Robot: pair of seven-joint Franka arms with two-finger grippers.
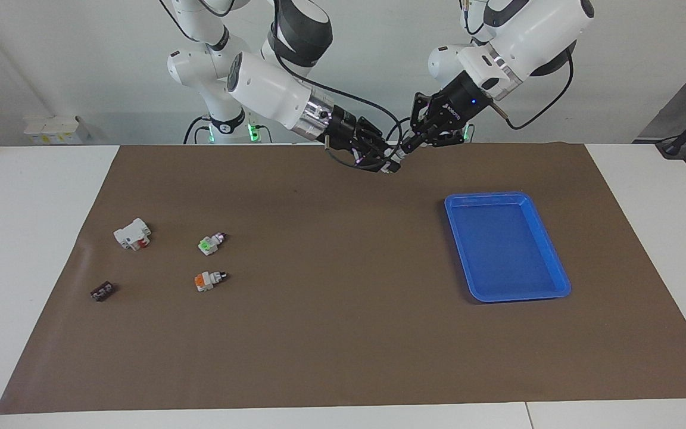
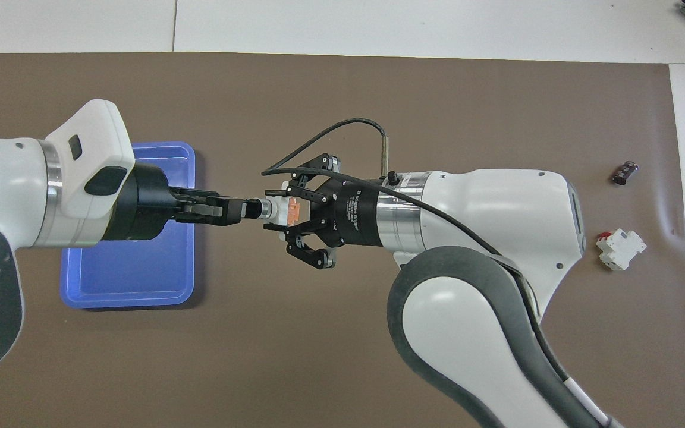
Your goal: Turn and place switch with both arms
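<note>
The switch is gripped in mid-air by the right hand (orange end inward), its knob pinched by the left hand.

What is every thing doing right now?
switch: in the air, gripped at both ends.
right gripper: shut on the switch's orange end.
left gripper: shut on its knob.
tray: flat on the mat.
green switch: lying on the mat.
spare orange switch: lying on the mat.
</note>
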